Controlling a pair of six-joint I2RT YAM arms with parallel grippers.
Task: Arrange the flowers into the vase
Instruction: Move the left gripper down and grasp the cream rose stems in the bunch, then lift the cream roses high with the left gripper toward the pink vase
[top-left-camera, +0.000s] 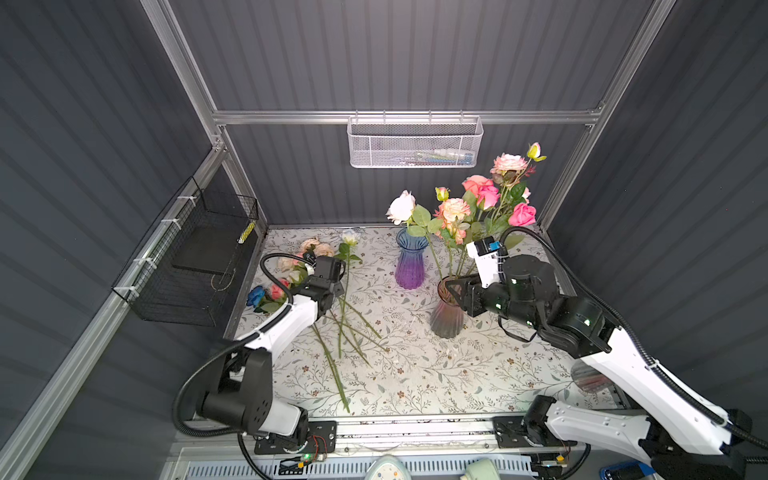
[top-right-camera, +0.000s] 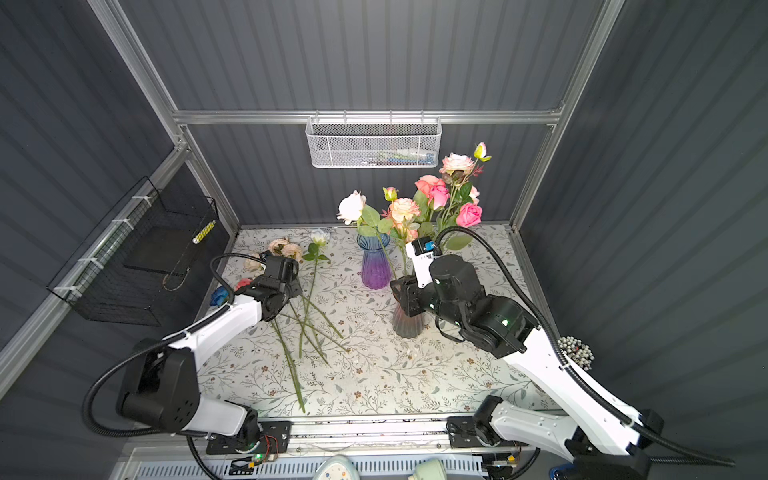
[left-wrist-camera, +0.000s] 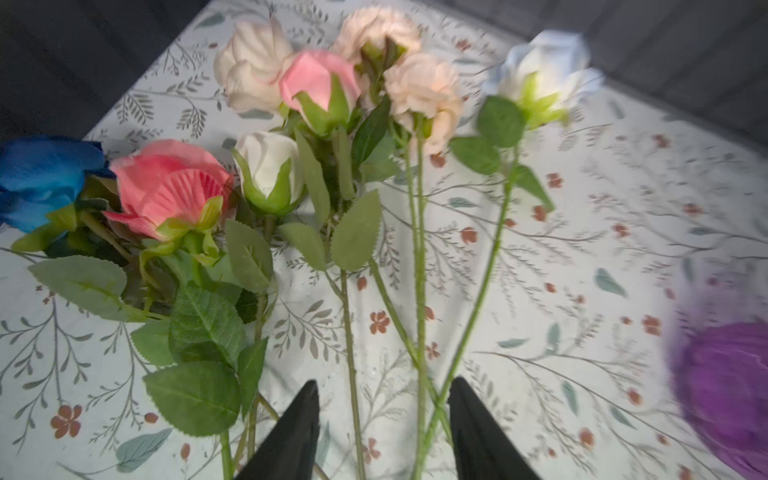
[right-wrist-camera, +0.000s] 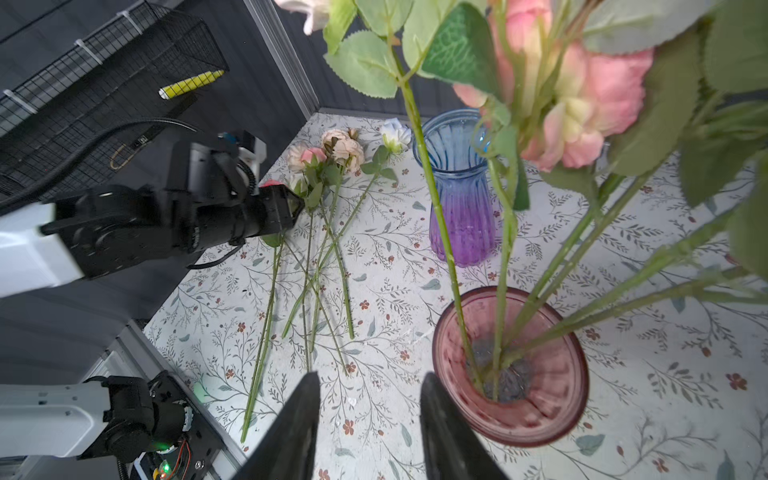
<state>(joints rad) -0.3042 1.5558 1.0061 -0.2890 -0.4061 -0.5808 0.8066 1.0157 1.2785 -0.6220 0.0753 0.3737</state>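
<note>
A floral-patterned table cover (top-left-camera: 457, 374) is spread across the lower centre of both top views; at its left, loose artificial long-stemmed roses (top-left-camera: 322, 249) are laid, stems crossed; right of centre, standing roses (top-left-camera: 488, 195) are crowded in a ribbed smoky-pink glass vase (top-left-camera: 444, 322), a ribbed blue-to-purple glass vase (top-left-camera: 410, 266) near its upper left; the left gripper (left-wrist-camera: 383, 382) is lowered over the loose stems, jaws parted astride several, none clamped; the right gripper (right-wrist-camera: 370, 376) is held level beside the pink rim, jaws parted, nothing grasped.

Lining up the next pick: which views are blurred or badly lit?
Left wrist view: motion-smeared toward the right, the purple vase worst. Right wrist view: near pink bloom out of focus, loose stems crisp. Both top views: sharp, table bright, walls dark.
</note>
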